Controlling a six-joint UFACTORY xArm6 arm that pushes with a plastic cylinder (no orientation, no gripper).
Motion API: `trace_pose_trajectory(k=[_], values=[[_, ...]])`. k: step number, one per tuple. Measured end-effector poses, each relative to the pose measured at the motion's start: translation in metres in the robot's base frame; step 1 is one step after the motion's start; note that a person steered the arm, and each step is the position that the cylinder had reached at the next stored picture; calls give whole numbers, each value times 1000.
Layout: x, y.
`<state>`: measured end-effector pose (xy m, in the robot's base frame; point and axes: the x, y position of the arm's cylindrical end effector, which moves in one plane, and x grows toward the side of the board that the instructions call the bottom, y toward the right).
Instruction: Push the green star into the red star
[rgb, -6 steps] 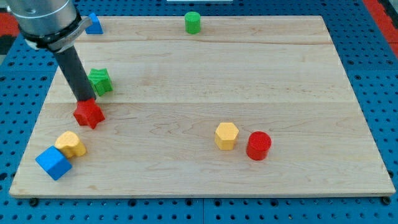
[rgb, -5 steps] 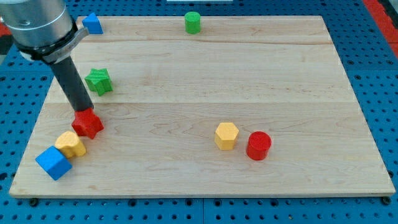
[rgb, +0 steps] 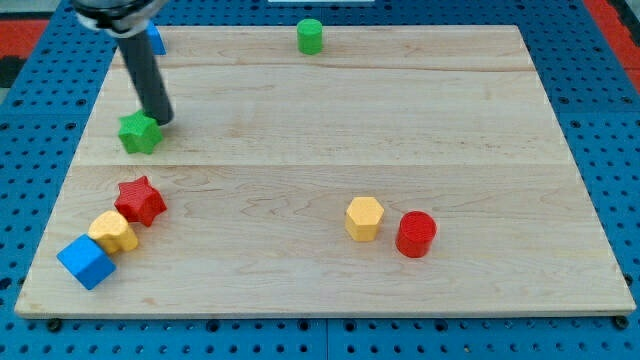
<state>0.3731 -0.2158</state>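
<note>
The green star (rgb: 140, 133) lies on the wooden board (rgb: 330, 150) at the view's left, above the red star (rgb: 140, 200). The two stars are apart, with a gap of bare wood between them. My tip (rgb: 160, 120) stands at the green star's upper right edge, touching or almost touching it. The rod rises from there toward the view's top left.
A yellow block (rgb: 114, 232) and a blue cube (rgb: 86, 262) sit just below left of the red star. A blue block (rgb: 154, 40) lies behind the rod at the top left. A green cylinder (rgb: 310, 36) is at top centre. A yellow hexagon (rgb: 365, 218) and a red cylinder (rgb: 416, 234) sit at lower right.
My tip has left the red star and moved up to the green star's upper right. The green star has shifted a little to the left. The red star stays where it was pushed.
</note>
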Motion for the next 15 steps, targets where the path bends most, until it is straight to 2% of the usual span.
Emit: trace_pose_trajectory(k=[3, 4, 5, 6, 10, 13, 14, 15], values=[[60, -23], [60, -23], [36, -53], [32, -89], [90, -65], [95, -45], [83, -46], [34, -23]])
